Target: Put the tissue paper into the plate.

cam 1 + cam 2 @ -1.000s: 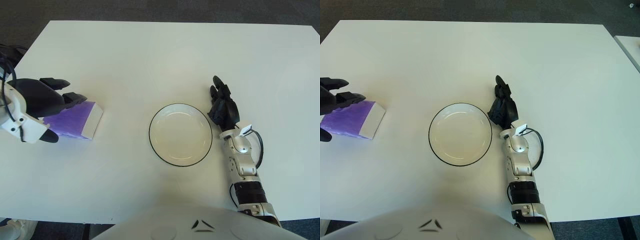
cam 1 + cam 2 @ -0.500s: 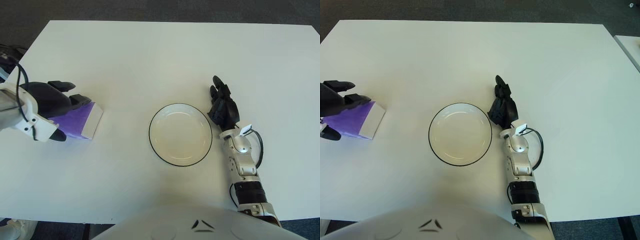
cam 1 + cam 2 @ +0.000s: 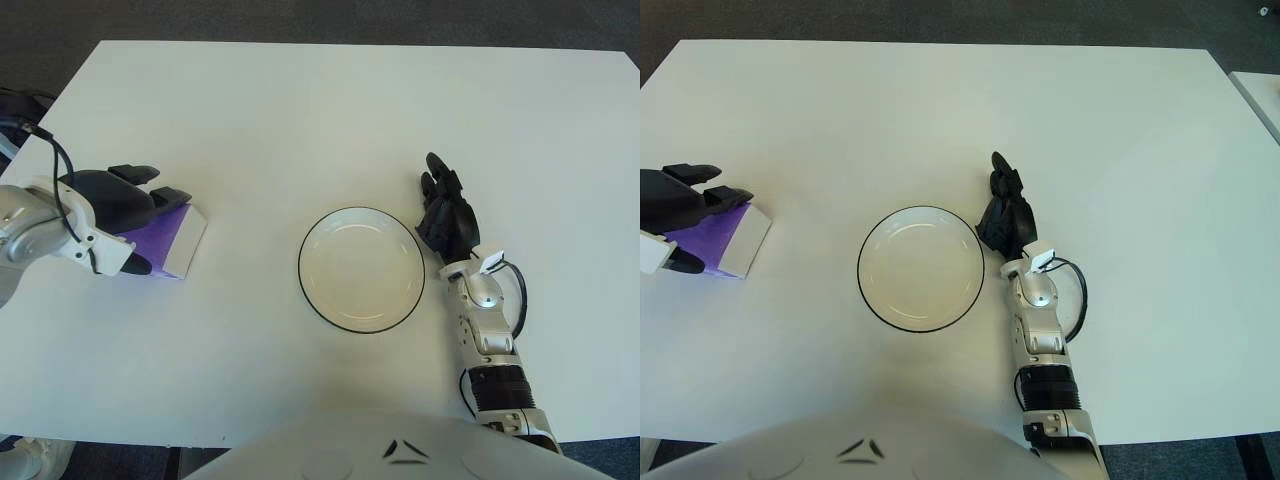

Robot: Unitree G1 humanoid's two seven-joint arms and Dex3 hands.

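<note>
A purple tissue pack [image 3: 166, 238] with a white end lies flat on the white table [image 3: 330, 110] at the left. My left hand [image 3: 120, 205] is over its left part, fingers spread across the top and thumb at the near side, not closed on it. A white plate [image 3: 361, 268] with a dark rim sits at the table's middle, with nothing in it. My right hand [image 3: 446, 212] shows just right of the plate, fingers extended.
A black cable loops beside my right wrist [image 3: 516, 295]. The table's far edge runs along the top of the view, with dark floor beyond it.
My left hand has shifted a little right and down over the tissue pack. The pack, the plate and my right hand have not moved.
</note>
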